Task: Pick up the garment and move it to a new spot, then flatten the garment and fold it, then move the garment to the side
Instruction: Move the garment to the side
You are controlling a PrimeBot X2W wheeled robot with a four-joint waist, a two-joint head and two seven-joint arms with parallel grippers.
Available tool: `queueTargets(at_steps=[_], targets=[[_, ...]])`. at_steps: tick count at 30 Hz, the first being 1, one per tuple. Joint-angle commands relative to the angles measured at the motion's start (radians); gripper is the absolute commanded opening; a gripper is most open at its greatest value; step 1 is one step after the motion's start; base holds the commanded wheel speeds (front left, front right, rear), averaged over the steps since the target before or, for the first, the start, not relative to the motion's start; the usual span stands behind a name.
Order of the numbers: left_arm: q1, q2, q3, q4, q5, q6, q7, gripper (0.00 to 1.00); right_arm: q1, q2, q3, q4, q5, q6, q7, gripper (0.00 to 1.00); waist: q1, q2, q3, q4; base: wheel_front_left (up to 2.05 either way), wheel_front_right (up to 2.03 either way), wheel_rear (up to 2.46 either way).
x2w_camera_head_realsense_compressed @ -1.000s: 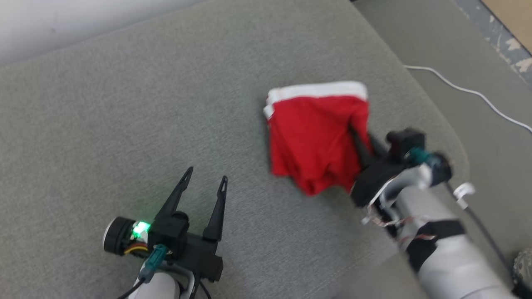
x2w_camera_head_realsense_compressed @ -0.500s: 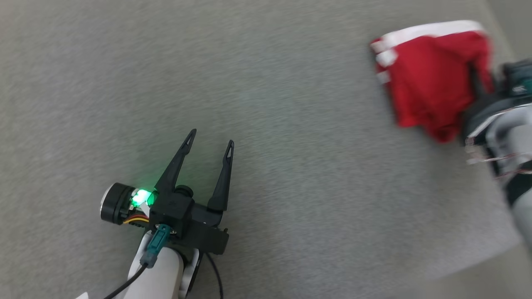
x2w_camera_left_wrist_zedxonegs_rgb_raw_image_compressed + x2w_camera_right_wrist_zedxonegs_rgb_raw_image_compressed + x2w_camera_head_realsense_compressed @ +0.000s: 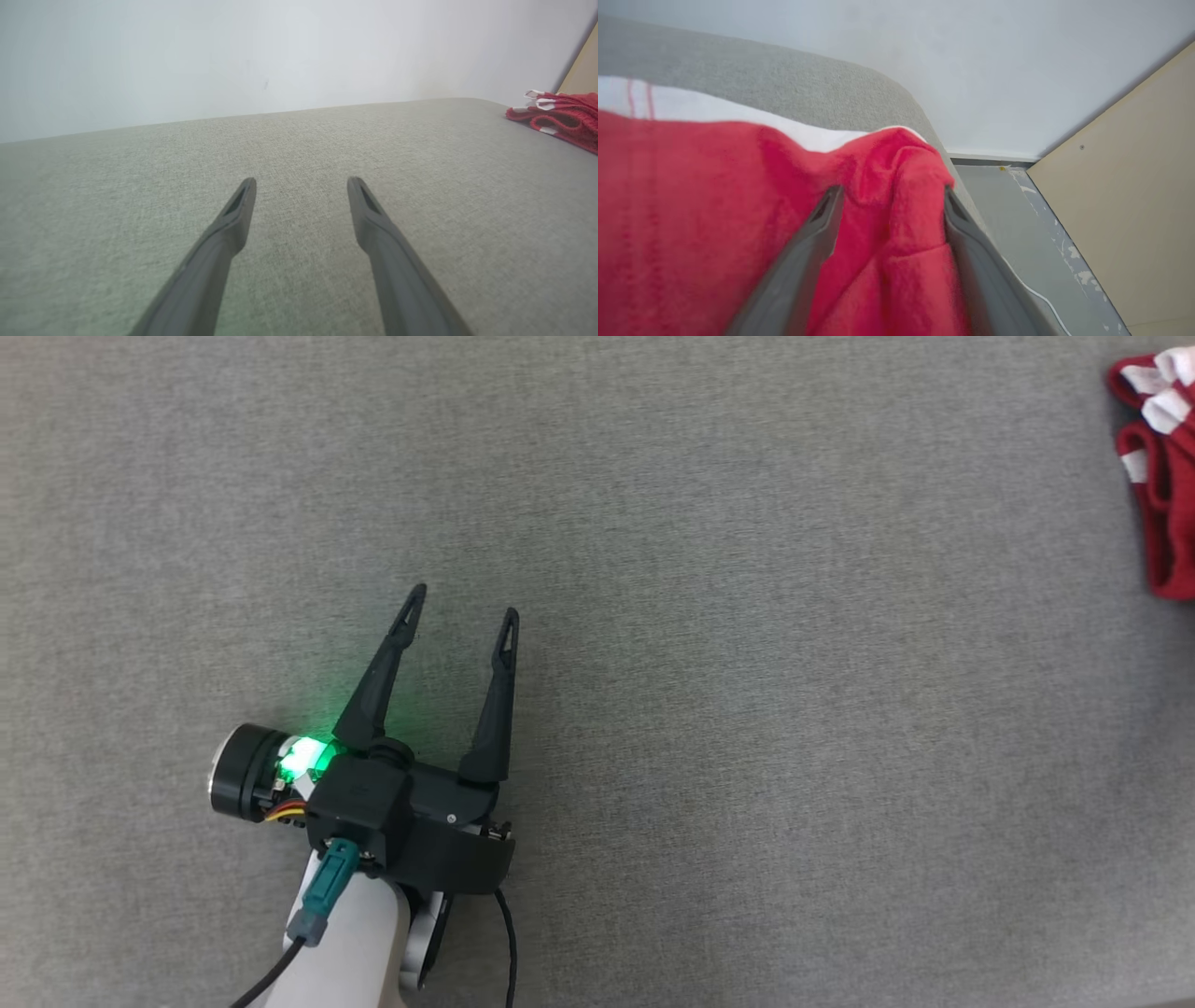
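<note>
Garment [image 3: 691, 210] fold sits between wide-spread fingers [image 3: 803, 252] of the right hand [image 3: 892, 189]; left hand [image 3: 463, 601] gapes wide and empty

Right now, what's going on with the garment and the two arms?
The red garment lies folded near the right edge of the gray cushion. The right gripper is open, straddling a fold of it without pinching. The left gripper hovers open over bare cushion, holding nothing.

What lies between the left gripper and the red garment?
Only bare grey cushion separates the left gripper from the garment, seen in the head view.
</note>
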Motion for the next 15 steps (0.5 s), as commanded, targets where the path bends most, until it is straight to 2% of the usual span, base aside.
queueTargets(at_steps=[1, 6, 9, 15], targets=[[0.017, 0.023, 0.021, 0.022, 0.000, 0.012, 0.005, 1.00, 0.024, 0.040, -0.034, -0.073, -0.025, -0.003, -0.007, 1.00, -0.0001, 0.0000, -0.004, 0.008, 0.00, 0.00, 0.00], [0.032, 0.018, 0.024, 0.016, -0.010, 0.013, 0.004, 1.00, 0.111, 0.110, -0.136, -0.247, -0.102, -0.003, -0.007, 1.00, -0.0001, 0.0000, -0.045, 0.001, 0.00, 0.00, 0.00], [0.040, 0.014, 0.026, 0.016, -0.020, 0.011, 0.003, 1.00, 0.148, 0.151, -0.171, -0.301, -0.137, -0.003, -0.007, 1.00, -0.0001, 0.0000, -0.076, 0.000, 0.00, 0.00, 0.00], [0.068, 0.011, 0.044, 0.015, -0.026, 0.018, 0.002, 1.00, 0.213, 0.218, -0.193, -0.390, -0.115, -0.003, -0.007, 1.00, -0.0001, 0.0000, -0.129, 0.005, 0.00, 0.00, 0.00]])
